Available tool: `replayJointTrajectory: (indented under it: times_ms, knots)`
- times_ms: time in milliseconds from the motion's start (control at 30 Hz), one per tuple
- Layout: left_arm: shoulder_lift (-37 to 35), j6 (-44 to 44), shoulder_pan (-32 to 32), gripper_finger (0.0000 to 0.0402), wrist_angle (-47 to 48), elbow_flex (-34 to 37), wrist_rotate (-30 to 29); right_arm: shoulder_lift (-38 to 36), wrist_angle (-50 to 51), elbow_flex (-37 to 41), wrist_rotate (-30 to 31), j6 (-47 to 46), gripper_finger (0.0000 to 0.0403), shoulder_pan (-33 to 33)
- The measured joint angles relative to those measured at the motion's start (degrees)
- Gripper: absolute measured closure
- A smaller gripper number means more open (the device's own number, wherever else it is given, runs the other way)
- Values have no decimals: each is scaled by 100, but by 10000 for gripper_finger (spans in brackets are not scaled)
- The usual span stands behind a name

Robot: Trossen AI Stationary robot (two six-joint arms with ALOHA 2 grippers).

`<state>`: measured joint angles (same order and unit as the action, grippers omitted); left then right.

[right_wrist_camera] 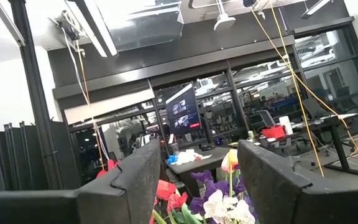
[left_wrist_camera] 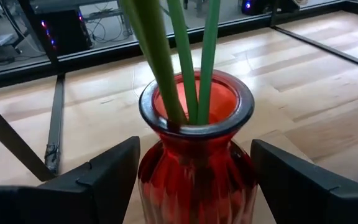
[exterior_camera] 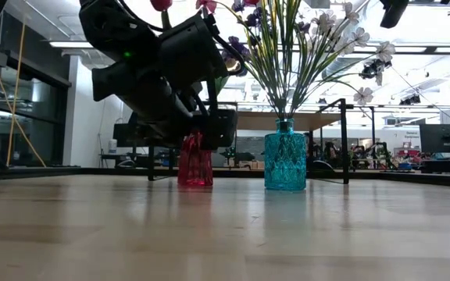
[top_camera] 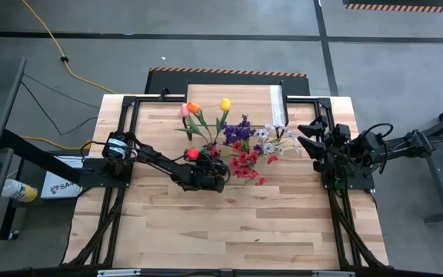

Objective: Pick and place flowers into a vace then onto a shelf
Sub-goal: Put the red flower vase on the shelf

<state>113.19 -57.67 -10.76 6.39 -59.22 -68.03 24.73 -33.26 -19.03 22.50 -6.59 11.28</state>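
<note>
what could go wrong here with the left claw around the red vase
The left claw straddles the red vase with fingers open, apart from the glass. Closing off-centre might tip it, since the tall tulip stems make it top-heavy. Lifting could also brush the teal vase standing beside it.

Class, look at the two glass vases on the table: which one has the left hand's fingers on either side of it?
The red vase, holding three green stems, sits between the left hand fingers; the teal vase stands apart.
</note>
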Motion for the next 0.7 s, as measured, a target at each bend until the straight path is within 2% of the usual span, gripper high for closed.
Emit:
replayJointTrajectory:
  times_ms: [100,333,467,600,700]
  knots:
    - [0,-195,0,64,-2,0,-49,0,38,0,-13,0,198,-1]
    - [0,-615,0,64,-8,0,-613,0,159,0,-17,-2,197,-1]
    - [-1,-623,0,67,-15,0,-641,0,246,0,-24,-3,198,-1]
    - [-2,-625,0,91,-17,0,-647,0,383,0,-24,-3,197,-1]
    - [-2,-627,0,132,-19,0,-647,1,471,0,-24,-3,198,-1]
